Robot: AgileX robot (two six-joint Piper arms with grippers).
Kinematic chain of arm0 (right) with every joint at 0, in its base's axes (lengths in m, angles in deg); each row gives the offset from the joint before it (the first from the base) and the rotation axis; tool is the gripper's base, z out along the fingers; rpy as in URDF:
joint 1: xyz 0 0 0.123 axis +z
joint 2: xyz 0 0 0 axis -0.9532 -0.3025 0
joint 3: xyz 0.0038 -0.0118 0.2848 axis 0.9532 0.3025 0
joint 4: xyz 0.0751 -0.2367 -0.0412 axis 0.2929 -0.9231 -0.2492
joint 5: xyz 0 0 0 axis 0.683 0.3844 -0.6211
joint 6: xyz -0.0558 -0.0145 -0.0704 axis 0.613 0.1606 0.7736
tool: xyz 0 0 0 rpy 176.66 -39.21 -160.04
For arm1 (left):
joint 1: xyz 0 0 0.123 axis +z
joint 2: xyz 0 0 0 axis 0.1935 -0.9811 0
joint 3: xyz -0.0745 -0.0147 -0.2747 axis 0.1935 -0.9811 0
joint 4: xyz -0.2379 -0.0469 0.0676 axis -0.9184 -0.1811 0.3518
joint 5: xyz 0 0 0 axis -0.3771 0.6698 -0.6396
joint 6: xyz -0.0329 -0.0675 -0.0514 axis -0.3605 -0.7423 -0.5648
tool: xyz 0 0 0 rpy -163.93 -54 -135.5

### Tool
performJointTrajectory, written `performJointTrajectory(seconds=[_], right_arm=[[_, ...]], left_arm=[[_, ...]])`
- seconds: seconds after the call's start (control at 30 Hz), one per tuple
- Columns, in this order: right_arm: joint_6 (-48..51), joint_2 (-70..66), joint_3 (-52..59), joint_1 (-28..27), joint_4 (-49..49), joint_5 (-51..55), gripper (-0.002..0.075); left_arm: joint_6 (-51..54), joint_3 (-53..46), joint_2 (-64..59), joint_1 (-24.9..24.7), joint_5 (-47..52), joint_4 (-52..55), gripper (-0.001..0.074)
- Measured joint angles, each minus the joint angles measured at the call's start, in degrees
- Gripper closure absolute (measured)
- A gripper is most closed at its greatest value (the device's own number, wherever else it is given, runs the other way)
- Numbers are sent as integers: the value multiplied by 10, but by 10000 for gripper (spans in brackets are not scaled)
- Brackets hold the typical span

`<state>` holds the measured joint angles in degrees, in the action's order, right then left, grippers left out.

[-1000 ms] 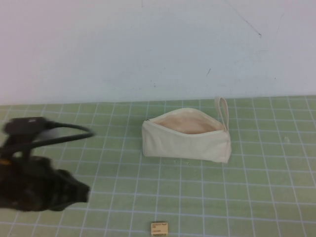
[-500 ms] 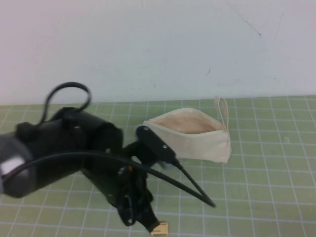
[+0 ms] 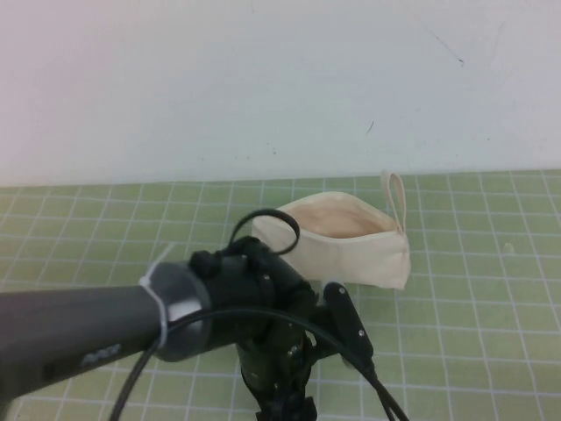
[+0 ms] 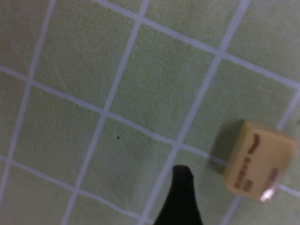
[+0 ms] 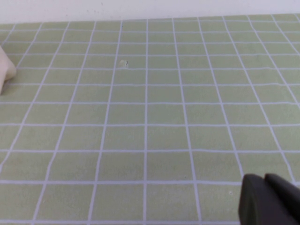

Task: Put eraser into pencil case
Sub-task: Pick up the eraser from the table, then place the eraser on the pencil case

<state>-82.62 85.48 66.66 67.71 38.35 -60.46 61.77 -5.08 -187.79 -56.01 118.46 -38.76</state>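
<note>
The eraser, a small tan block with dark lettering, lies on the green grid mat in the left wrist view. One dark fingertip of my left gripper stands just beside it without touching, and the jaws are open. In the high view my left arm reaches over the front of the mat, its gripper points down at the bottom edge, and it hides the eraser. The cream-white pencil case stands behind the arm with its mouth open and its loop strap up. My right gripper is shut and empty, high over bare mat.
The green grid mat covers the table up to a white wall. A black cable loops above the left arm in front of the pencil case. A corner of the pencil case shows in the right wrist view.
My left arm has swung in from the left and come down over the eraser at the front, covering it in the high view. The pencil case has not moved.
</note>
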Motion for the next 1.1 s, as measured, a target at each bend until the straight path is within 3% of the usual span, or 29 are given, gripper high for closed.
performJointTrajectory(seconds=[0.27,0.47,0.73,1.1], right_arm=[[0,0,0,0,0,0,727],[0,0,0,0,0,0,727],[0,0,0,0,0,0,727],[0,0,0,0,0,0,727]], left_arm=[[3,1,-41,-1,-21,29,323],[4,1,-43,-2,-24,26,547],[-2,85,-32,-2,37,35,546],[-284,351,-48,19,-12,171,546]])
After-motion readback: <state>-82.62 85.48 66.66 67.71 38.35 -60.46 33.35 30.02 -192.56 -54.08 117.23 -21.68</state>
